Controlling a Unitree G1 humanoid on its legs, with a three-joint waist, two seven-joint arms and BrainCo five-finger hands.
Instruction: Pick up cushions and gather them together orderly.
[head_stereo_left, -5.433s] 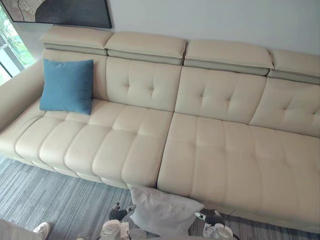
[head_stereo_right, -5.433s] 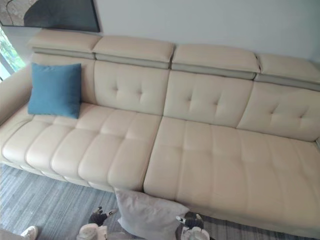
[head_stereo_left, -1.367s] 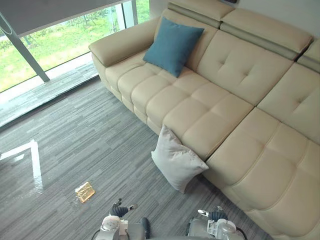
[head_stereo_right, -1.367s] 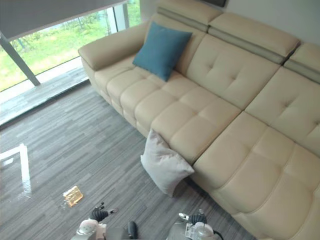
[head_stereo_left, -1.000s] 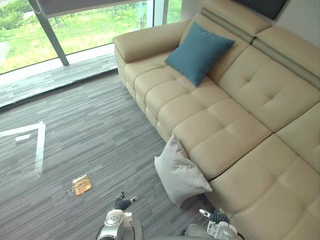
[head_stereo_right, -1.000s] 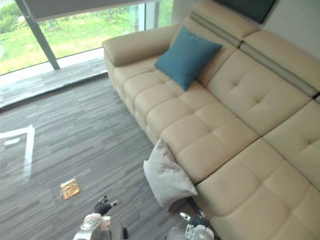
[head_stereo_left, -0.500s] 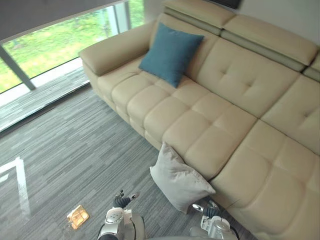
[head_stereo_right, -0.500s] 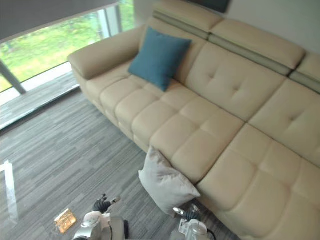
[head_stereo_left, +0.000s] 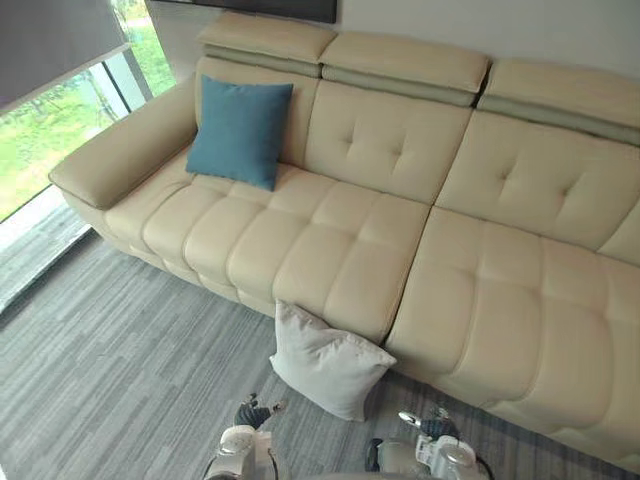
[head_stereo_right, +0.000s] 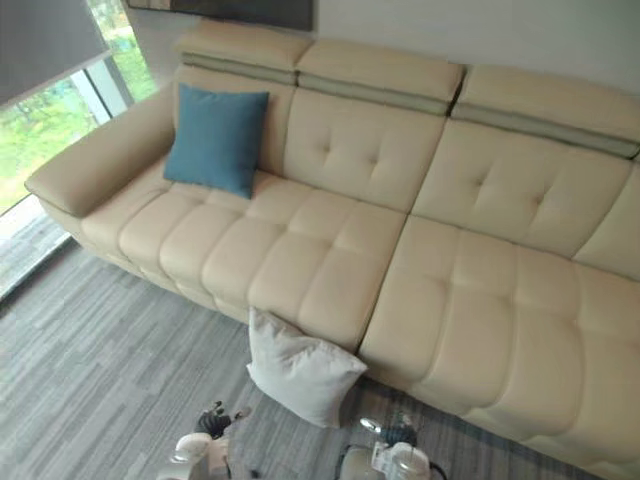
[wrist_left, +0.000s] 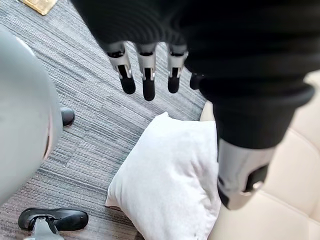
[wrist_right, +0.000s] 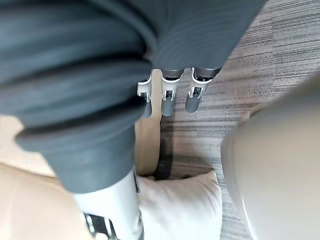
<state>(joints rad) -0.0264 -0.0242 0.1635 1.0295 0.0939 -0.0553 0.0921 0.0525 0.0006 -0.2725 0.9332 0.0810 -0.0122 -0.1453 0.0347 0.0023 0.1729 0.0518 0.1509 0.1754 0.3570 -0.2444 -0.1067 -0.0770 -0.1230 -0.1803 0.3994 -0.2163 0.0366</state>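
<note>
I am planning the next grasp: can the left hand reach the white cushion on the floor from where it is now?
Probably yes. The left hand is open, and the white cushion leans on the sofa close ahead; only bare carpet lies between them.

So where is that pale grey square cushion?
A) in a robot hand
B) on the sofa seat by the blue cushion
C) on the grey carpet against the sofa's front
C: the pale grey square cushion stands on the grey carpet, leaning against the front of the cream leather sofa.
</note>
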